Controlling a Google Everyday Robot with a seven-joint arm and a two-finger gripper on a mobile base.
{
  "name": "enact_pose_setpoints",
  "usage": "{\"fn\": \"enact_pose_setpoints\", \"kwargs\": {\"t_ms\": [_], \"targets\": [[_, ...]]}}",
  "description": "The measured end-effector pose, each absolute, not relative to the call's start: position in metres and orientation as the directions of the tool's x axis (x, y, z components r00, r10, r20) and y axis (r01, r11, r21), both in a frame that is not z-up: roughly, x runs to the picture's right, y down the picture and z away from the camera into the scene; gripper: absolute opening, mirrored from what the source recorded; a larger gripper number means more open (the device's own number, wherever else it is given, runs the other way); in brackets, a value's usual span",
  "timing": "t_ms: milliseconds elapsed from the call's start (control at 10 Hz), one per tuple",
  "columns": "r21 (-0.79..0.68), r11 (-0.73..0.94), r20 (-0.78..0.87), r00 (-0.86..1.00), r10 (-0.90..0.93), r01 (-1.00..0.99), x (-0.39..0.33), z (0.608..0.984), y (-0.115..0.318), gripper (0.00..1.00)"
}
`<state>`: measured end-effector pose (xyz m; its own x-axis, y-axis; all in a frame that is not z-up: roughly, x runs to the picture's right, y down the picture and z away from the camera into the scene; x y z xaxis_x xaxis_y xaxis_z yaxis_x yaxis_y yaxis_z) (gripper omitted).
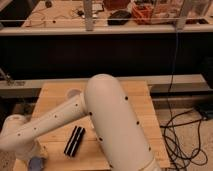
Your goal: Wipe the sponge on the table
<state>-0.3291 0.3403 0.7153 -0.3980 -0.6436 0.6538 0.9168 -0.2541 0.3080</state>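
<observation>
The small light-wood table (142, 107) fills the middle of the camera view. My white arm (107, 120) sweeps across it from the lower right to the near-left corner. There my gripper (30, 156) points down below the wrist, shut on the blue-grey sponge (37, 164). The sponge rests low against the tabletop at the front-left edge. The wrist covers most of the fingers.
A black ridged block (75, 140) lies on the table just right of my forearm. A round dish (73, 93) peeks out behind the arm. Black cables (184, 134) lie on the floor to the right. A long cluttered workbench (65, 14) stands behind.
</observation>
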Motion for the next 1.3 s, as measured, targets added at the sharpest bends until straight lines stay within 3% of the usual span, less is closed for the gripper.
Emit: {"fn": "enact_pose_setpoints", "kwargs": {"t_ms": [800, 1300], "targets": [[0.164, -0.114, 0.651, -0.194, -0.733, 0.980, -0.250, 0.733, 0.312, 0.54], [0.133, -0.066, 0.636, -0.136, -0.759, 0.989, -0.243, 0.780, 0.271, 0.54]]}}
